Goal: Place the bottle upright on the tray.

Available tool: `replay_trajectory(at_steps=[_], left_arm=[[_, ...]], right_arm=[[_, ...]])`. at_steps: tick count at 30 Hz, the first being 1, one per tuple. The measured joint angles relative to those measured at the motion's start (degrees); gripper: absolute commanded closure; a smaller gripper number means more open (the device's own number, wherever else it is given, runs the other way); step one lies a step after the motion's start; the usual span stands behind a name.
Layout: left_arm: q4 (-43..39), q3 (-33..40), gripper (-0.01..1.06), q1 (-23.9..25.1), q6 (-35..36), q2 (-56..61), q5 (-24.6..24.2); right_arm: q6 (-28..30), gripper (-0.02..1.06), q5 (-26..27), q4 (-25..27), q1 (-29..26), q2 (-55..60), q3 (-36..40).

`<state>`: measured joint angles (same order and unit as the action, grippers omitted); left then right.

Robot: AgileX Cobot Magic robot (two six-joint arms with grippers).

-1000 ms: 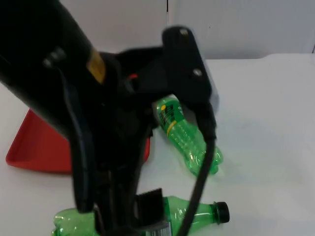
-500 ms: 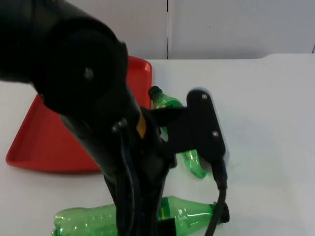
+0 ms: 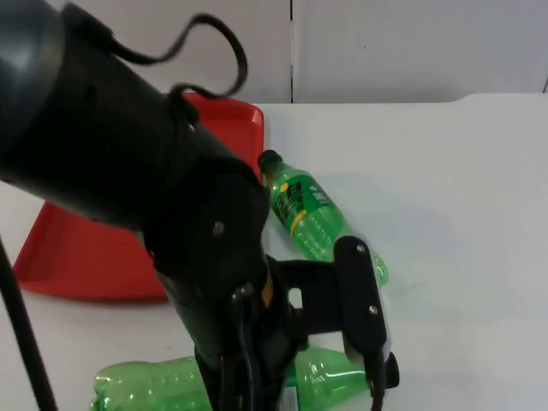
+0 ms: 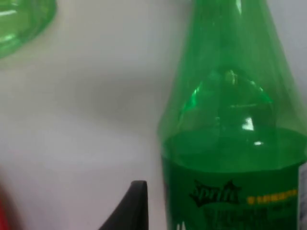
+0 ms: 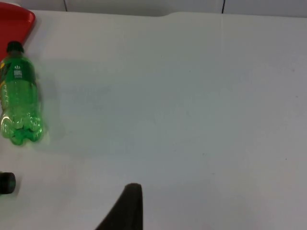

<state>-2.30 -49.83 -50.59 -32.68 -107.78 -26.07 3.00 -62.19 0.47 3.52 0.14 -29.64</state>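
Bottles: two green Sprite bottles, both lying flat on the white table (image 3: 462,188). Near bottle (image 3: 163,385) lies at the front edge, black cap (image 3: 391,370) pointing right. Far bottle (image 3: 318,221) lies slanted, cap just beside the red tray (image 3: 64,257) corner. Tray holds nothing visible.

Left arm (image 3: 154,197) hangs low over the near bottle, covering its middle. Left gripper (image 4: 136,206): one black fingertip sits just beside the label band, not clearly touching; can't tell if claw is apart or together. Right gripper (image 5: 129,206) is off over bare table, arm waiting, one fingertip seen, claw state can't tell either.

Risks (judgement): grab looks pending near the label/shoulder. Round, thin plastic, prob empty, so a squeeze could dent it or make it roll out sideways. Off-centre hold means tilt when uprighting, and bottle tips on the tray. Swing toward tray may also clip the far bottle.
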Motion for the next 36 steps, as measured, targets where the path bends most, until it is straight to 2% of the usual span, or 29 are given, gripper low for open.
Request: replay_trajectory(at_steps=[13, 34, 36], left_arm=[[-0.05, 0.00, 0.00, 0.00, 0.00, -3.12, 7.40], [-0.05, 0.00, 0.00, 0.00, -0.23, -5.01, 9.41], [-0.05, 0.00, 0.03, 0.00, -0.23, -5.01, 9.41]], right_arm=[[0.13, 0.08, 0.00, 0.00, 0.00, 0.00, 0.00], [0.13, 0.08, 0.00, 0.00, 0.00, 0.00, 0.00], [0.13, 0.08, 0.00, 0.00, 0.00, 0.00, 0.00]])
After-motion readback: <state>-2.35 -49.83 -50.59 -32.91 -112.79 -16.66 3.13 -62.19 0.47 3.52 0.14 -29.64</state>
